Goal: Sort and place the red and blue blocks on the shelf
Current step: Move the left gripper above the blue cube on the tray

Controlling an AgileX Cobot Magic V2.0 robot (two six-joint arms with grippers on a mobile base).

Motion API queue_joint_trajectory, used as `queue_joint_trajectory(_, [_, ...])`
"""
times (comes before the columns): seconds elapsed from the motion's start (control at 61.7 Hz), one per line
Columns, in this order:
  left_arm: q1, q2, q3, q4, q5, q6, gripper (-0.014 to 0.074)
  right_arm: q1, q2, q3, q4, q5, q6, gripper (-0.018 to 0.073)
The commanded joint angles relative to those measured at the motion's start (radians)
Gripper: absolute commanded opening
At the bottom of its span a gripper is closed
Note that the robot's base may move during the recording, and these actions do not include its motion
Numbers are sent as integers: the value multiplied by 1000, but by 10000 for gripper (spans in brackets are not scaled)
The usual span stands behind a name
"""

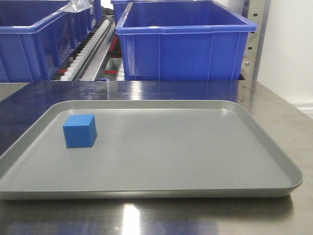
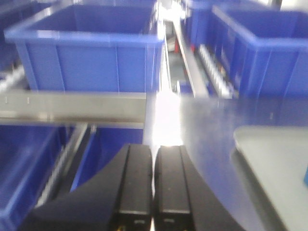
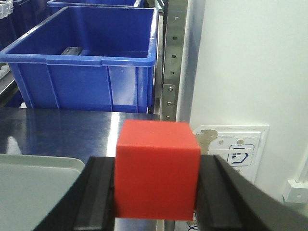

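1. The blue block (image 1: pixel 79 130) is found resting flat on the grey tray (image 1: pixel 205 152), towards its rear left corner.
2. The tray is seen lying on a steel table (image 1: pixel 279 112).
3. The red block (image 3: pixel 156 168) is held clear of the table by the right gripper (image 3: pixel 156 195). The fingers (image 3: pixel 98 195) are pressed against its two sides and spread only as wide as the block.
4. The red block is placed to the right of the tray's corner, in front of a white wall fitted with a socket plate (image 3: pixel 236 151).
5. The left gripper (image 2: pixel 154 185) is found with its fingers (image 2: pixel 134 178) slightly apart; nothing is held.
6. The left gripper is positioned left of the tray and directed at a flat rail (image 2: pixel 72 107) of the shelf (image 3: pixel 171 57), with a blue bin (image 2: pixel 91 53) behind it. This view is blurred.
7. An upright shelf post with screw holes is noted behind the red block, beside another bin.
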Motion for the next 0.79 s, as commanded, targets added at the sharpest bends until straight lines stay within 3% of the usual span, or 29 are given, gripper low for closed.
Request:
queue_joint_trajectory(0.0, [-3,25,-15,18,-41,-4,122,-7,4,-29,-6,-84,0,46])
queue_joint_trajectory(0.081, [-3,81,-62,55,-41,-2,122,-7,4,-29,-6,-84,0,46])
queue_joint_trajectory(0.389, [-3,407,-284,26,-35,-11,122,-7,4,-29,-6,-84,0,46])
queue_joint_trajectory(0.535, [-6,600,-400,25,11,-126,122,-7,4,-29,-6,-84,0,46])
queue_joint_trajectory(0.632, [-50,713,-476,71,41,-191,122,-7,4,-29,-6,-84,0,46])
queue_joint_trajectory(0.778, [-179,857,-585,87,130,-196,122,-7,4,-29,-6,-84,0,46])
